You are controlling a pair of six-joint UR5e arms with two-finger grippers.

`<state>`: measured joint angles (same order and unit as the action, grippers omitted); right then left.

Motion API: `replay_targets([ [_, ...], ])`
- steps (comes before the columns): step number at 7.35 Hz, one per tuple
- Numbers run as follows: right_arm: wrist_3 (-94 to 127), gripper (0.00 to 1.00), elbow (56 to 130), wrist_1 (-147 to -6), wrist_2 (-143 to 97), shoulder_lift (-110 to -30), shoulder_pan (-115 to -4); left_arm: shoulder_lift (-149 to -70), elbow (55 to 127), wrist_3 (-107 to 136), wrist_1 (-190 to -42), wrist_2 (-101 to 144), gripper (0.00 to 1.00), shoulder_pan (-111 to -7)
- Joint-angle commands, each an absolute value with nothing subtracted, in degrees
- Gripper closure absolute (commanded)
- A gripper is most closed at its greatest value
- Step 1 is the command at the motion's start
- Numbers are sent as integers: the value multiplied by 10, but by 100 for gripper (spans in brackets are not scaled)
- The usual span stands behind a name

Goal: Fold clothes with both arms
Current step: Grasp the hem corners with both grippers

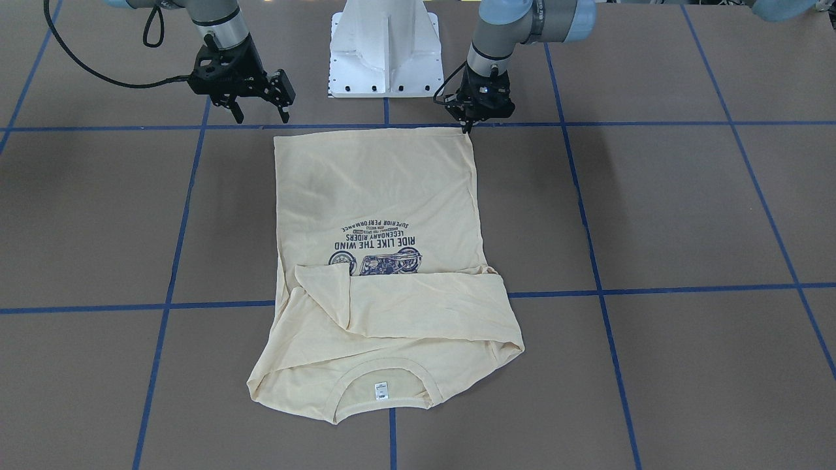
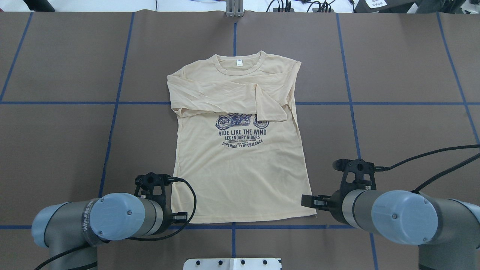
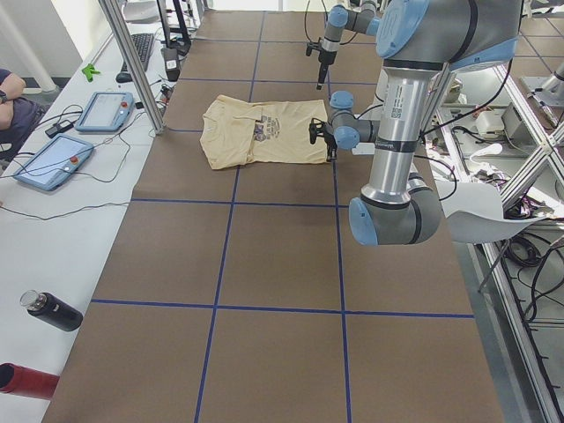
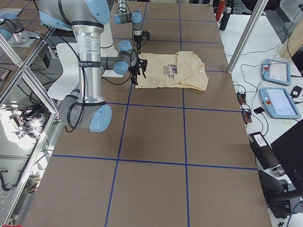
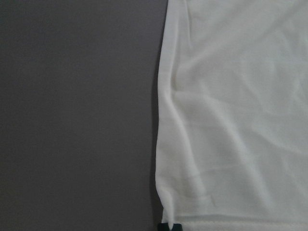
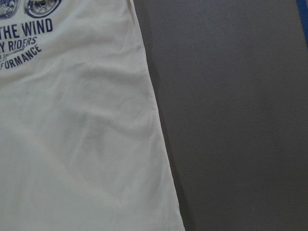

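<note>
The cream shirt (image 1: 379,196) lies flat on the brown table (image 1: 653,215), print up and collar away from the robot. Both sleeves are folded across the chest above the navy motorcycle print (image 2: 242,129). My left gripper (image 1: 467,126) points straight down at the hem corner on the robot's left. In the left wrist view its fingertips (image 5: 168,227) are pinched together on that corner. My right gripper (image 1: 261,116) hangs open just above the table, slightly outside the other hem corner, touching no cloth. The right wrist view shows the shirt's side edge (image 6: 154,120), part of the print and bare table.
The white base pedestal (image 1: 384,49) stands behind the hem, between the arms. Blue tape lines (image 1: 653,288) grid the table. A side bench along the far edge holds tablets (image 3: 53,159), cables and a dark bottle (image 3: 53,310), and a metal post (image 3: 132,62) rises there.
</note>
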<state>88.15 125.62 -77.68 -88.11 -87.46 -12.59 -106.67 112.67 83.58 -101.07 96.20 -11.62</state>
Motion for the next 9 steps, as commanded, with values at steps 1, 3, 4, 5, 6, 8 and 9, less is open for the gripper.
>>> replay_targets([
  [1, 882, 9, 1233, -778, -831, -871, -99, -1070, 1129, 824, -1005, 965, 100, -116],
  [3, 882, 42, 1223, -778, -820, -867, -91, -1070, 1133, 824, -1006, 968, 100, -117],
  [4, 882, 52, 1216, -778, -820, -865, -88, -1070, 1136, 824, -1006, 968, 100, -116],
  [5, 882, 63, 1210, -778, -820, -865, -86, -1070, 1136, 824, -1007, 969, 100, -117],
  [6, 882, 65, 1205, -778, -819, -863, -83, -1070, 1136, 824, -1009, 969, 100, -116],
  [8, 882, 64, 1194, -777, -819, -857, -78, -1070, 1136, 824, -1009, 969, 100, -116],
  [9, 882, 64, 1186, -777, -818, -848, -76, -1070, 1136, 824, -1010, 969, 100, -116],
])
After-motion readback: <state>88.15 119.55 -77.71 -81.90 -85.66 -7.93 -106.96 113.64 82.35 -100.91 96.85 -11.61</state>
